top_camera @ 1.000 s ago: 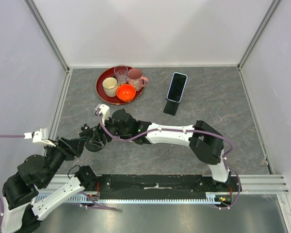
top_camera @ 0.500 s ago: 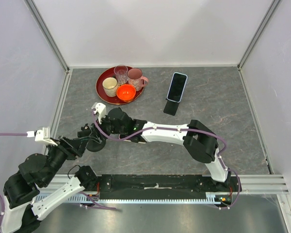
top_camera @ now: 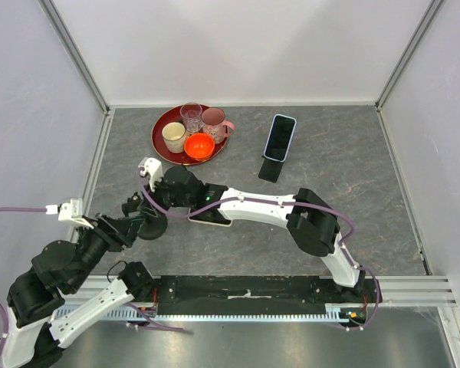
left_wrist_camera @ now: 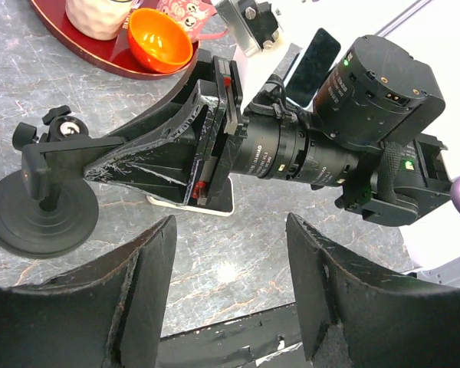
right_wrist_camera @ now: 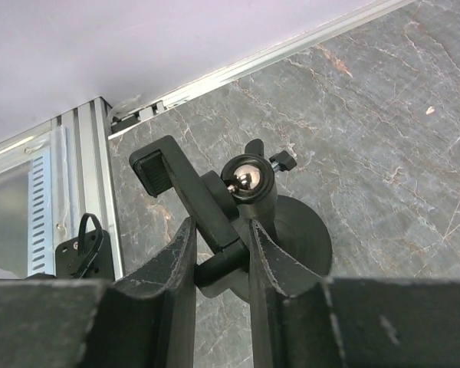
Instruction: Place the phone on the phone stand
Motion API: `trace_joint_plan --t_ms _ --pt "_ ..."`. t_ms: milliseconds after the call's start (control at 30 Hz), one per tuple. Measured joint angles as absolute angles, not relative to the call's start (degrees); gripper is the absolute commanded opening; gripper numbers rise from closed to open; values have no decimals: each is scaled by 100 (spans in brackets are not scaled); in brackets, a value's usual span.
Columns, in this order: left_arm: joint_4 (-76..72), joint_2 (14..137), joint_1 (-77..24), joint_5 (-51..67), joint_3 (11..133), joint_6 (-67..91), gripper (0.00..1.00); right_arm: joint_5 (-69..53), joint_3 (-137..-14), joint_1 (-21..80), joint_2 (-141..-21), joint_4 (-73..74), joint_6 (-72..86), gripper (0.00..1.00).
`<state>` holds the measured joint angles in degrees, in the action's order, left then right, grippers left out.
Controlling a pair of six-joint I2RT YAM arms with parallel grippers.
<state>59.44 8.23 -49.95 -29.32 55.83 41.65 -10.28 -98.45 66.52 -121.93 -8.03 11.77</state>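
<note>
The black phone stand (right_wrist_camera: pixel 299 230), a round base with a ball joint and a clamp arm (right_wrist_camera: pixel 180 184), stands at the table's near left (top_camera: pixel 149 225). My right gripper (right_wrist_camera: pixel 218 241) is shut on the stand's clamp arm just below the ball; in the top view it reaches left over the stand (top_camera: pixel 155 208). A white-rimmed phone (top_camera: pixel 211 218) lies flat under the right forearm, partly hidden (left_wrist_camera: pixel 218 207). A second, blue-rimmed phone (top_camera: pixel 280 138) rests at the back on a black piece (top_camera: pixel 271 170). My left gripper (left_wrist_camera: pixel 230 226) is open and holds nothing, hovering beside the stand's base (left_wrist_camera: pixel 38 218).
A red tray (top_camera: pixel 159 134) at the back left holds cups and an orange bowl (top_camera: pixel 199 146). The tray's rim (left_wrist_camera: pixel 69 42) lies just beyond the right gripper. White walls and metal rails enclose the table, and both arms crowd the near-left corner.
The right gripper has moved left onto the stand and closed on its clamp arm. The left arm has moved slightly right, its jaws still open.
</note>
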Motion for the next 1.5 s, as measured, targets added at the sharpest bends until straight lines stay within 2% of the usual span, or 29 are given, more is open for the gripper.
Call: trace_joint_plan --t_ms 133,233,600,767,967,1167,1233,1333,1367,1433,1500 --pt "5944 823 -4995 -2932 5583 4169 65 -738 -9780 6637 -12027 -607 1273 0" --pt "5944 814 -4995 -2934 5583 4169 65 -342 -9277 6539 -11478 -456 1514 0" --pt "5791 690 -4995 -2939 5391 4165 70 1243 -6683 4921 -7773 -204 1649 0" --pt "5411 1094 -4995 -2845 5070 4062 71 1577 -5461 4482 -6401 -19 1420 0" --pt "4777 2375 -4995 -2589 4794 3913 71 1111 -4501 4412 -6014 429 1347 0" --pt "4285 2679 -4995 -2228 4567 3872 70 908 -4174 4429 -5968 416 1385 1" --pt "4202 2679 -4995 -2161 4534 3874 70 902 -4117 4429 -5961 346 1398 11" --pt "4128 2657 -4995 -2067 4523 3872 70 906 -4049 4429 -5896 305 1472 47" --pt "4117 2641 -4995 -2060 4523 3872 70 902 -4016 4429 -5850 311 1503 68" --pt "4077 2591 -4995 -2045 4523 3872 70 904 -3977 4431 -5730 375 1614 82" --pt "4027 2541 -4995 -2045 4523 3868 70 941 -3983 4445 -5520 445 1623 93"
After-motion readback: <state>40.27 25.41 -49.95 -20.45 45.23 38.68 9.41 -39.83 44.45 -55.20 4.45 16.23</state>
